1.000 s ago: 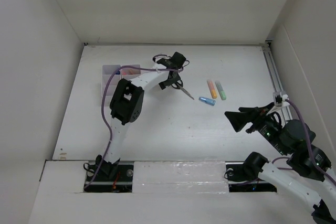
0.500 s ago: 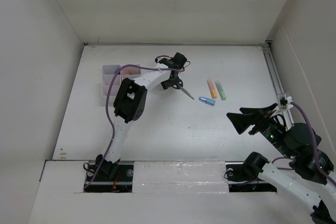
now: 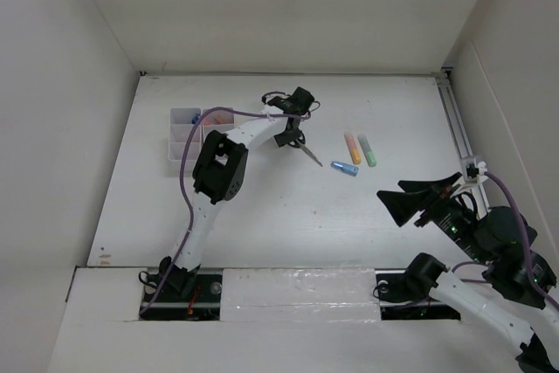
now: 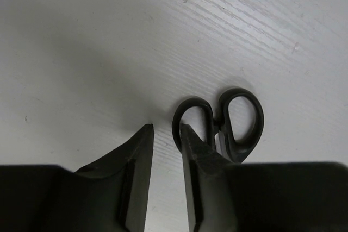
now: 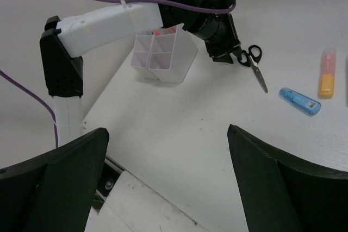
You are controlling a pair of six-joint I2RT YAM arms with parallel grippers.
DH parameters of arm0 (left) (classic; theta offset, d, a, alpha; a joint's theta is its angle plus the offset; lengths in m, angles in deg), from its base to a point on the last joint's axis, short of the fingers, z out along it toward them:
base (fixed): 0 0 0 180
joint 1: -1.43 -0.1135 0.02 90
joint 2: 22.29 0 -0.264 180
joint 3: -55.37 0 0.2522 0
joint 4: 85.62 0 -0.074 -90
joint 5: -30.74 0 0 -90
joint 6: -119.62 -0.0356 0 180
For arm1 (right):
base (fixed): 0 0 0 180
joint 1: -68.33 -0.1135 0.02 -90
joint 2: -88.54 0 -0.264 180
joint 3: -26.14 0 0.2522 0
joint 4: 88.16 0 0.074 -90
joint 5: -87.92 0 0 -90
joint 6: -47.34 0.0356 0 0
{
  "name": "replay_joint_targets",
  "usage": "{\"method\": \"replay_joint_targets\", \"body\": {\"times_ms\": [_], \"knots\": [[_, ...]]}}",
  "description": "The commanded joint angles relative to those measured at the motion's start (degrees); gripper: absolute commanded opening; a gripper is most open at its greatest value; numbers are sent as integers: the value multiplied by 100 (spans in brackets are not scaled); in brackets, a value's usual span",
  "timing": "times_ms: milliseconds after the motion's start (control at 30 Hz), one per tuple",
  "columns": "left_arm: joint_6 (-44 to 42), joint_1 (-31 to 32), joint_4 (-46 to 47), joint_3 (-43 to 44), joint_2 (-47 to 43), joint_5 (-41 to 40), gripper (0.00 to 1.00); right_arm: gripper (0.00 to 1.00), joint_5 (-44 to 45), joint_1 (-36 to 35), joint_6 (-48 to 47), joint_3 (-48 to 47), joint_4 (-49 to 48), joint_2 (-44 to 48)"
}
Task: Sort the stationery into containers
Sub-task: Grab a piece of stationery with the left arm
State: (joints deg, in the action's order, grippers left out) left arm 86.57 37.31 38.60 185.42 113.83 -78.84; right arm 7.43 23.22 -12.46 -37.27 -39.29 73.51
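On the white table (image 3: 288,224), left gripper (image 4: 166,129), jaws narrowly parted, touches the scissors (image 4: 222,134) at the handle; right gripper (image 5: 167,131) hovers wide open.

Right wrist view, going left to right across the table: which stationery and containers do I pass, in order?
Organizer → scissors → blue marker → orange marker. The left end effector overlaps the scissors, so it is left out.

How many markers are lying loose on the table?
3. Orange marker and green marker lie side by side right of the scissors; blue marker lies just nearer the arms. Others may be hidden inside the organizer.
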Motion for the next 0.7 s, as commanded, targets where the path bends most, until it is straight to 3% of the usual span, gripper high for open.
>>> {"method": "replay_joint_targets", "body": {"times_ms": [0,67,233,367,667], "knots": [[-34,16,-79,-36,284,138,21,96,-64,-51,-75,-106,-259,105],[-140,16,-17,-89,345,278,0,96,-11,-51,-75,-159,-259,105],[-420,16,220,-229,346,533,0,96,-11,-51,-127,-282,-207,105],[-885,16,738,-615,-215,533,0,96,-11,-51,-128,-282,-207,53],[-1633,227,950,-738,-1955,-715,0,96,58,-51,-128,-282,-154,-53]]}}
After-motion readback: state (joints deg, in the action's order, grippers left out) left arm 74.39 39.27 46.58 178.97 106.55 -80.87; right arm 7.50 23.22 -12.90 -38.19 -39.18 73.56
